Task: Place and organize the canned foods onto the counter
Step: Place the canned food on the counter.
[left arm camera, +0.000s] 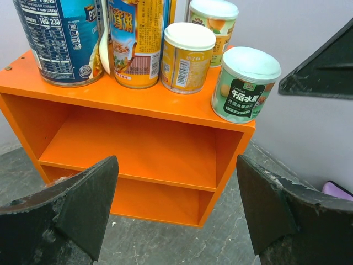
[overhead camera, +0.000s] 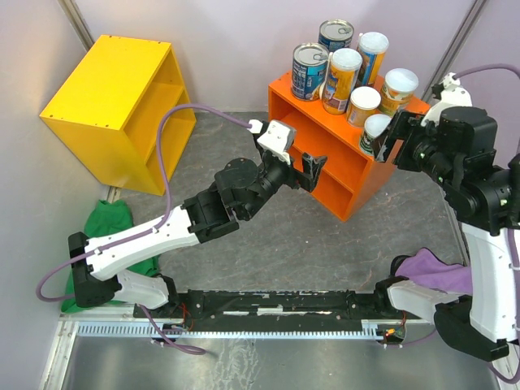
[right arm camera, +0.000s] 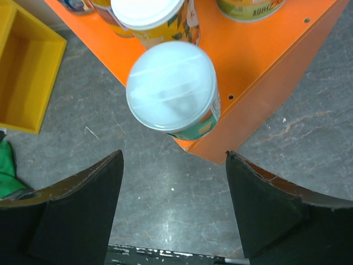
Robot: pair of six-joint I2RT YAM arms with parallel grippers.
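Note:
Several canned foods stand on top of the orange counter (overhead camera: 345,175): two blue tins (overhead camera: 309,71), two tall white-lidded cans (overhead camera: 341,80) and three short cans (overhead camera: 364,106). A green-labelled short can (overhead camera: 375,134) stands at the front right corner, also in the left wrist view (left arm camera: 245,83) and the right wrist view (right arm camera: 171,88). My left gripper (overhead camera: 313,169) is open and empty in front of the counter's shelf (left arm camera: 138,165). My right gripper (overhead camera: 398,134) is open and empty, above and just beside the green-labelled can.
A yellow cabinet (overhead camera: 122,106) stands at an angle at the far left. A green cloth (overhead camera: 122,236) lies under the left arm and a purple cloth (overhead camera: 439,272) by the right arm's base. A black rail (overhead camera: 276,305) runs along the near edge.

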